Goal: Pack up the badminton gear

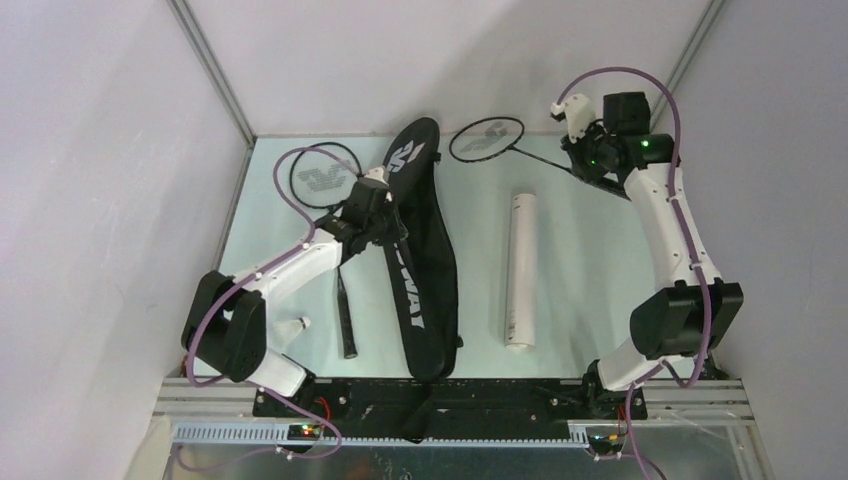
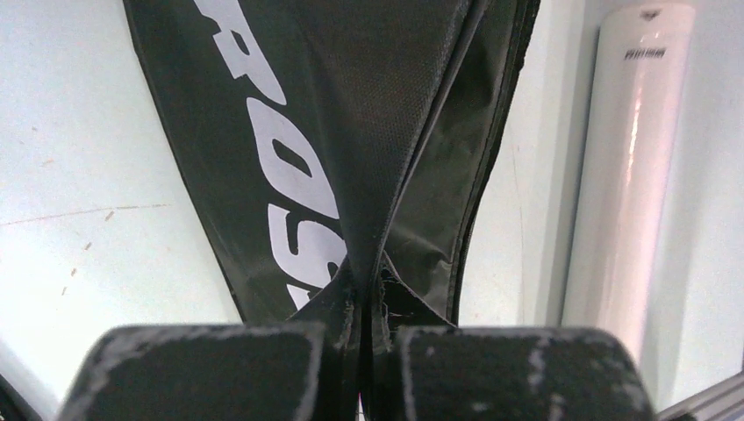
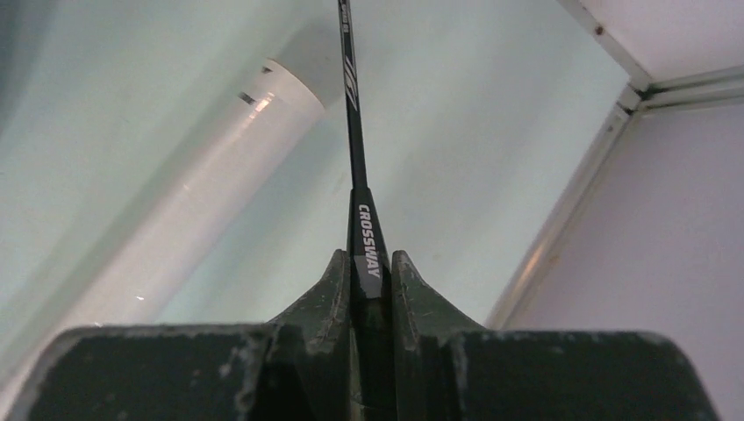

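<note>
The black racket bag (image 1: 425, 270) lies lengthwise in the middle of the worktop (image 1: 590, 290). Its broad end is far, its narrow end is at the near edge, and the white lettering faces up. The left gripper (image 1: 383, 222) is closed on a raised fold between the bag's side edges, about halfway along. In the left wrist view its 2 fingers are pressed together on a fold of black fabric, which rises to them in a peak, and part of the white lettering runs off to the left of that fold.

1 racket, the left racket (image 1: 320, 178), lies on the worktop just left of the bag. Its head is far and its handle points near, and the left arm crosses over its shaft.

The long white tube (image 1: 521, 270) lies right of the bag and roughly parallel to it, apart from it, with 1 end close to the near edge.

The right racket (image 1: 487, 137) is at the far right, its head just right of the bag's broad end. The right gripper (image 1: 590, 165) is clamped on it where the shaft meets the handle. The right wrist view shows both fingers tight against the tapered piece marked CROSSWAY. Whether this racket's head touches the worktop I cannot tell.
</note>
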You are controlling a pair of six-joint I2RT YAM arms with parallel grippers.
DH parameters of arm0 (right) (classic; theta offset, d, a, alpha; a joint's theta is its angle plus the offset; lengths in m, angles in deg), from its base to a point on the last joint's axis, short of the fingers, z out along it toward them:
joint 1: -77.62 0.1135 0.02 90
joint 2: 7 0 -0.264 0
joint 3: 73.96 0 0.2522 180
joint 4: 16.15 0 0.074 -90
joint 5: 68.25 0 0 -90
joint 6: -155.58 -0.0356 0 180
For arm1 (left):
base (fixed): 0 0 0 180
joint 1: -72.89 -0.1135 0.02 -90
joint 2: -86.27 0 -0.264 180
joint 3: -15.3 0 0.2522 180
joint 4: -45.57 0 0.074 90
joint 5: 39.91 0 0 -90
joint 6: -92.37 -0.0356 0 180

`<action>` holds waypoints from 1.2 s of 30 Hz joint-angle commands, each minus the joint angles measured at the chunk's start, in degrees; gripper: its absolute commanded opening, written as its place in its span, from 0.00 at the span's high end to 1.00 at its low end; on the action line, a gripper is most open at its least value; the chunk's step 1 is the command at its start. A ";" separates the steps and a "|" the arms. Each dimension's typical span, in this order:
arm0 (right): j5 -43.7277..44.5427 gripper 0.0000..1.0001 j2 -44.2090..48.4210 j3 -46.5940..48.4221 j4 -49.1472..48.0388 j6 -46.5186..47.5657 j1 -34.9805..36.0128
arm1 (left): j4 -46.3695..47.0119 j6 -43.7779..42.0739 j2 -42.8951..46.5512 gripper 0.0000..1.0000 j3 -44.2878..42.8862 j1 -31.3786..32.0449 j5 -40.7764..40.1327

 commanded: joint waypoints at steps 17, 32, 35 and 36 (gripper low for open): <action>15.15 1.00 6.01 -30.75 -13.69 -54.11 25.71 | 3.16 3.74 -9.62 1.00 -6.47 -6.64 4.20; 12.73 0.24 -13.00 -14.21 -34.24 -59.48 30.22 | 1.25 2.93 -2.49 1.00 0.97 -6.82 -2.46; 15.50 0.23 -24.48 -3.74 -27.39 -59.65 31.03 | 0.88 3.06 -1.66 1.00 1.46 -6.95 -3.08; 17.13 0.23 -28.80 1.53 -25.86 -59.49 31.10 | 0.91 3.08 -1.34 1.00 1.54 -7.01 -3.12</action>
